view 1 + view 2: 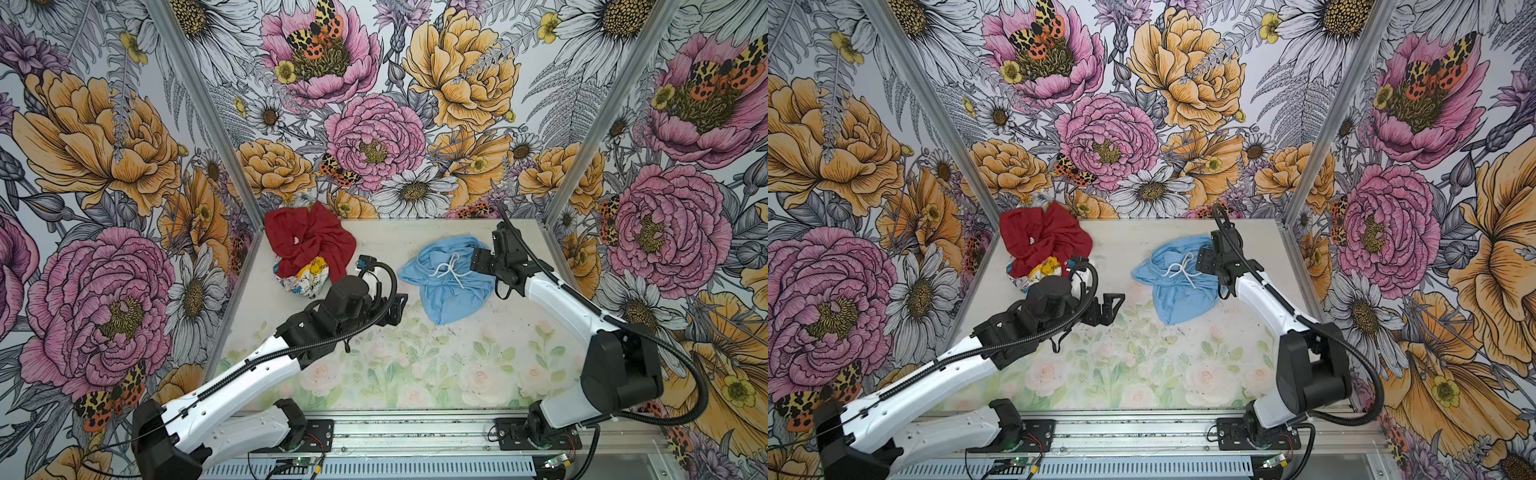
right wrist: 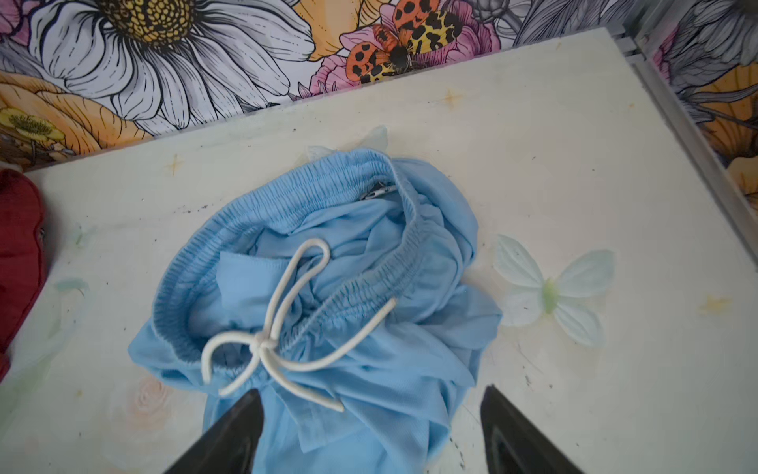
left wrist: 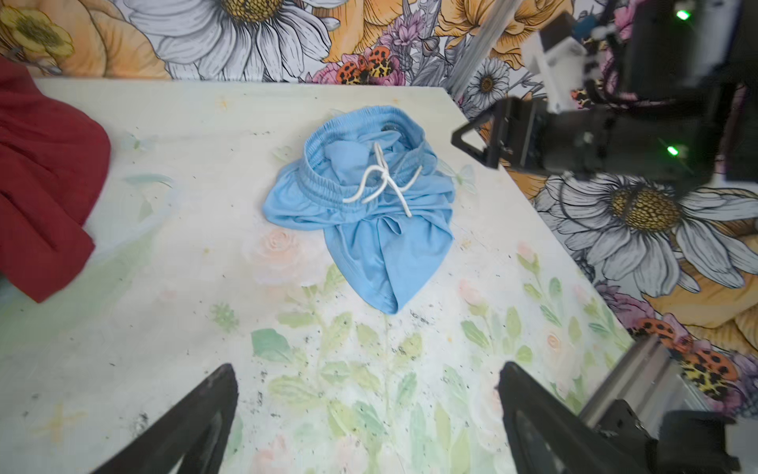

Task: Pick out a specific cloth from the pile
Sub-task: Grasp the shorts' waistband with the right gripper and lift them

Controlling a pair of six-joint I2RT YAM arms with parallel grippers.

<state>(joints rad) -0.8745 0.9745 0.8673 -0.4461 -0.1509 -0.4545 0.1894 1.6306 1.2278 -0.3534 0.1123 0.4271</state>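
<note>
The cloth (image 1: 449,286) (image 1: 1179,286) is a crumpled light-blue garment with a tied white drawstring. It lies alone on the table right of centre, and both wrist views show it (image 3: 369,230) (image 2: 328,287). The pile (image 1: 309,249) sits at the back left: a dark red cloth over a white one with yellow-black print (image 1: 305,276). My right gripper (image 2: 371,394) (image 1: 478,259) hangs open over the cloth's right edge, one finger above the fabric and the other above the bare table. My left gripper (image 3: 367,369) (image 1: 397,307) stands open and empty over the table, between pile and cloth.
Flower-printed walls (image 1: 374,124) close in the table at the back and both sides, with aluminium posts (image 1: 582,166) at the corners. The arms' mounting rail (image 1: 415,432) runs along the front edge. The table (image 1: 415,374) has a pale floral print.
</note>
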